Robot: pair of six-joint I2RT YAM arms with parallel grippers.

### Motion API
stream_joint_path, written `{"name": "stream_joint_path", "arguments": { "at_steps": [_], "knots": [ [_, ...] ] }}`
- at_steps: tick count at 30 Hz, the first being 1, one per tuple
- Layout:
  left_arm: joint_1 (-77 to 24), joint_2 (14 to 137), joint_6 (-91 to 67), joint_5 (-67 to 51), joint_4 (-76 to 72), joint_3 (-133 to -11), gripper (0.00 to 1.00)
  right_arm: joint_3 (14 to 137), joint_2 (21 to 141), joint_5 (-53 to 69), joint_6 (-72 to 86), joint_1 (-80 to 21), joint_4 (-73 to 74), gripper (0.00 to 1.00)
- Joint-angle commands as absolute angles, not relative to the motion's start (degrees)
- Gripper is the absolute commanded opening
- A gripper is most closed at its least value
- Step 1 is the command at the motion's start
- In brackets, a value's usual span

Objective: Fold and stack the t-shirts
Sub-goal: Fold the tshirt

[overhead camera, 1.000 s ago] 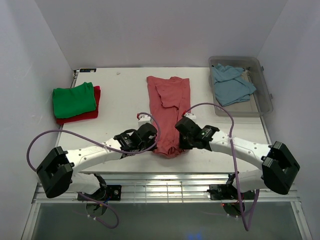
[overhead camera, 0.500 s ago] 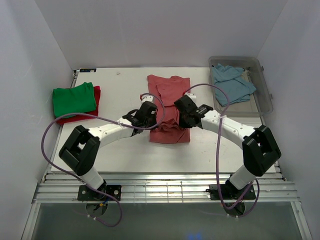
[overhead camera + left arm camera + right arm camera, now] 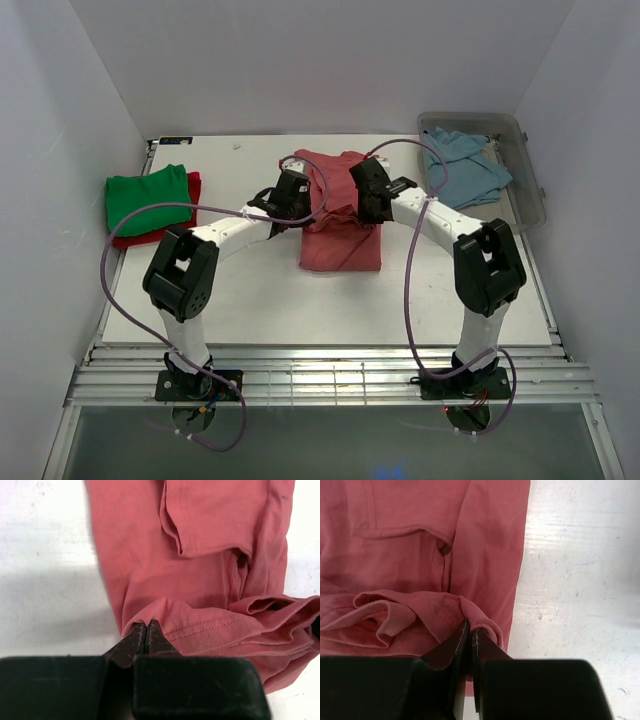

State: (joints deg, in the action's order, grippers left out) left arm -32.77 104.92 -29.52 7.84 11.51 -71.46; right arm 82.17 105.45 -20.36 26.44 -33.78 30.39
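While green t-shirt [image 3: 148,198] lies folded on red t-shirt [image 3: 188,230] at left of table [image 3: 240,300], 2 of 4 look done; salmon-pink t-shirt [image 3: 340,248] is mid-table, sleeves tucked in, hem doubled over twd collar, wrinkled. Left end effector [image 3: 145,632] & right end effector [image 3: 470,630] each pinch a hem corner. Light blue t-shirt [image 3: 462,168] sits crumpled in bin [image 3: 532,215], not yet folded

We see the left gripper [image 3: 146,630] and right gripper [image 3: 470,627] (hem corners pinched) carried from the near edge toward the far side. The salmon-pink t-shirt [image 3: 340,250] is now doubled over itself and shorter.
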Motion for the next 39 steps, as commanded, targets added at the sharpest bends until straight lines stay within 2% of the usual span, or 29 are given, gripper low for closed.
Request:
{"name": "stream_joint_path", "arguments": {
  "at_steps": [1, 8, 11, 12, 15, 19, 22, 25, 26, 27, 28, 29, 30, 31, 39],
  "knots": [
    [-31.65, 106.69, -27.34, 5.36, 10.63, -76.02, 0.00, 86.39, 108.36, -19.95, 23.64, -32.43, 30.94, 0.08],
    [-30.32, 113.64, -25.84, 2.90, 9.50, -81.29, 0.00, 91.40, 115.57, -20.30, 22.15, -30.85, 30.59, 0.10],
    [-30.23, 114.61, -24.53, 5.53, 9.84, -85.42, 0.19, 95.17, 118.99, -23.80, 20.48, -30.32, 29.10, 0.26],
    [-30.23, 113.74, -24.26, 7.02, 10.10, -86.47, 0.31, 96.49, 119.09, -25.04, 19.87, -30.41, 28.92, 0.29],
    [-30.32, 108.40, -24.08, 14.57, 10.20, -88.33, 0.52, 100.28, 115.42, -29.87, 17.41, -30.41, 27.87, 0.34],
    [-30.41, 98.13, -26.36, 23.80, 8.00, -83.51, 0.60, 93.80, 104.44, -31.03, 14.07, -30.41, 19.98, 0.46],
    [-31.11, 91.26, -29.17, 23.74, 5.02, -76.75, 0.60, 87.64, 97.66, -29.62, 14.32, -30.85, 18.64, 0.47],
    [-34.27, 89.21, -31.55, 18.21, 2.12, -71.03, 0.54, 81.84, 94.05, -25.24, 15.73, -31.20, 18.28, 0.47],
    [-35.32, 89.12, -31.81, 16.80, 0.46, -69.71, 0.39, 80.35, 93.43, -22.88, 16.34, -31.29, 17.67, 0.45],
    [-37.59, 89.64, -32.60, 14.61, -1.39, -67.70, 0.29, 77.63, 93.34, -21.37, 17.39, -31.29, 17.06, 0.42],
    [-38.66, 90.52, -33.13, 13.02, -2.10, -66.98, 0.18, 76.48, 93.43, -19.88, 17.75, -31.29, 16.35, 0.35],
    [-40.24, 92.88, -33.92, 11.27, -2.72, -66.62, 0.00, 75.33, 94.38, -17.69, 18.19, -31.29, 16.09, 0.17],
    [-40.95, 94.29, -34.80, 9.60, -3.07, -66.45, 0.00, 75.06, 95.09, -16.45, 19.15, -31.29, 16.17, 0.10],
    [-41.83, 95.52, -35.33, 7.14, -4.47, -66.18, 0.00, 74.80, 96.14, -14.70, 19.86, -31.38, 16.26, 0.08],
    [-45.26, 104.67, -36.21, 3.95, -7.65, -65.66, 0.00, 70.93, 98.08, -7.13, 22.50, -31.38, 12.31, 0.08]
  ]
}}
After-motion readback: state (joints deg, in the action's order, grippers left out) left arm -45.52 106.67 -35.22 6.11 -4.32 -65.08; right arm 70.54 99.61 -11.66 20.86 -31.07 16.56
